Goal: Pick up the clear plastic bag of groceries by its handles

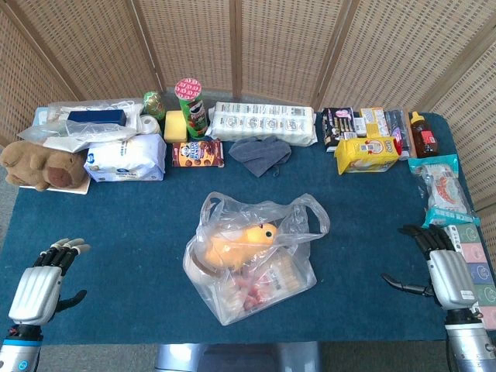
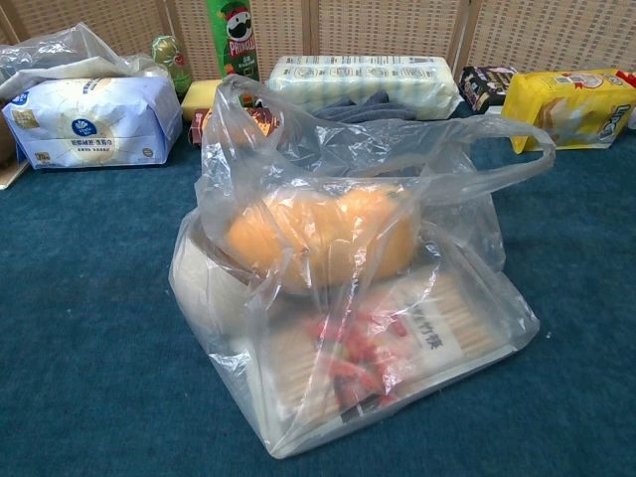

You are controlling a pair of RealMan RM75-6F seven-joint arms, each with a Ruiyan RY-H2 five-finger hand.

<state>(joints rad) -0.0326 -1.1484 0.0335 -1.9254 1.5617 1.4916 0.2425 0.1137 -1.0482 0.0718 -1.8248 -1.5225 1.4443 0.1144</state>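
Observation:
The clear plastic bag (image 1: 252, 260) of groceries sits in the middle of the blue table and fills the chest view (image 2: 348, 288). Inside lie an orange item (image 2: 318, 234) and a flat packet with red print (image 2: 388, 343). Its two handles (image 1: 310, 213) (image 2: 497, 159) stand loose at the top, one on each side. My left hand (image 1: 39, 287) hovers at the near left corner, fingers spread, holding nothing. My right hand (image 1: 442, 267) is at the near right edge, fingers apart and empty. Both hands are far from the bag and absent from the chest view.
Goods line the back edge: a brown plush toy (image 1: 39, 167), white tissue pack (image 1: 124, 159), green chip can (image 1: 190, 105), long white pack (image 1: 263, 122), grey cloth (image 1: 260, 153), yellow pack (image 1: 366, 153). Packets (image 1: 442, 190) lie along the right edge beyond my right hand.

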